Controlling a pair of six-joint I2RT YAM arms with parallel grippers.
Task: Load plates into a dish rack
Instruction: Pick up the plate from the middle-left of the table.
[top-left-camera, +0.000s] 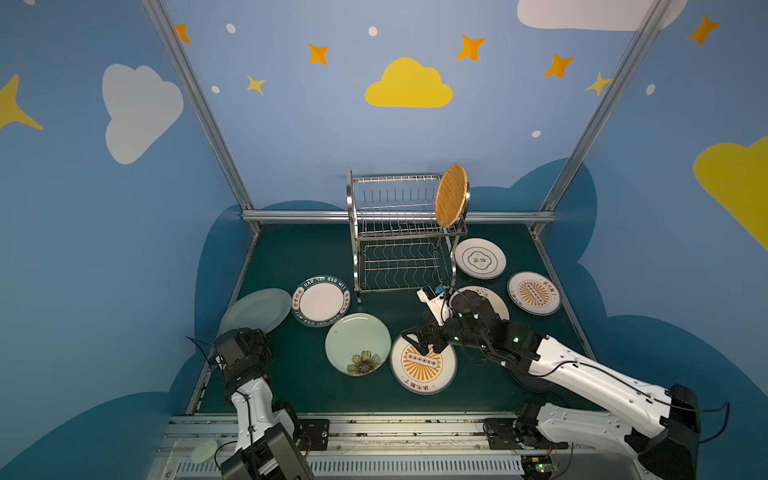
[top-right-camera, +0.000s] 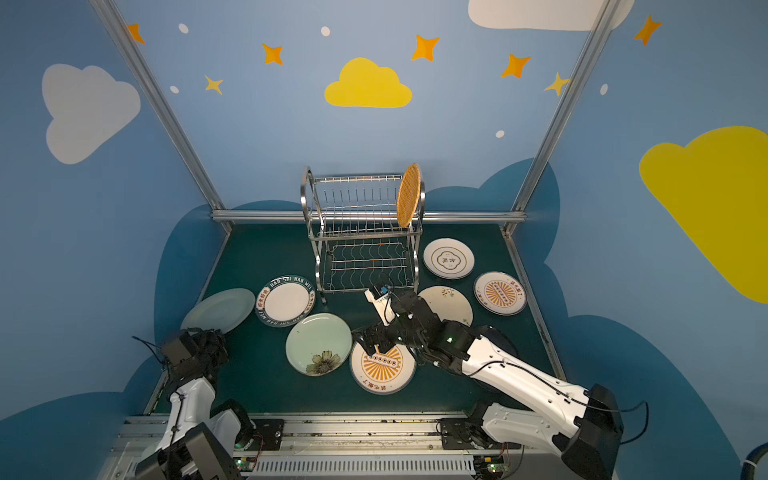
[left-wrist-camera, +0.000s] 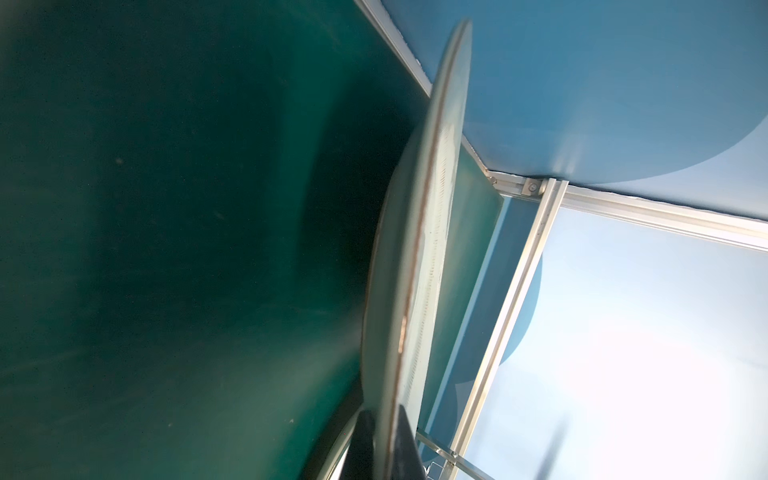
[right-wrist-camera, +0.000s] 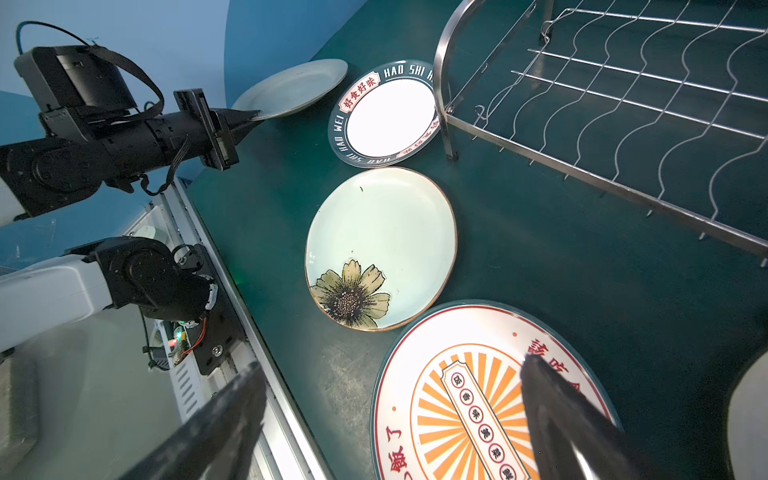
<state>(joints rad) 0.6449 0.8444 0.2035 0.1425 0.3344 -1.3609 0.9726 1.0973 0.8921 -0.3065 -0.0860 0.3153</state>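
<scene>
The steel dish rack (top-left-camera: 399, 232) (top-right-camera: 361, 232) stands at the back of the green table. A woven orange plate (top-left-camera: 450, 195) (top-right-camera: 408, 195) stands upright at the right end of its upper tier. My left gripper (left-wrist-camera: 384, 440) (right-wrist-camera: 251, 116) is shut on the near rim of a pale green plate (top-left-camera: 257, 309) (left-wrist-camera: 415, 270), which is tilted at the left edge. My right gripper (top-left-camera: 419, 340) (right-wrist-camera: 392, 363) hangs open well above an orange-sunburst plate (top-left-camera: 424, 365) (right-wrist-camera: 469, 399), holding nothing.
Flat on the table lie a green-lettered rim plate (top-left-camera: 321, 300), a flower plate (top-left-camera: 357, 343), a cream emblem plate (top-left-camera: 480, 257) and a second sunburst plate (top-left-camera: 534, 293). My right arm partly hides a sprigged plate (top-left-camera: 494, 299) and a dark plate (top-left-camera: 528, 378). Frame posts and walls close three sides.
</scene>
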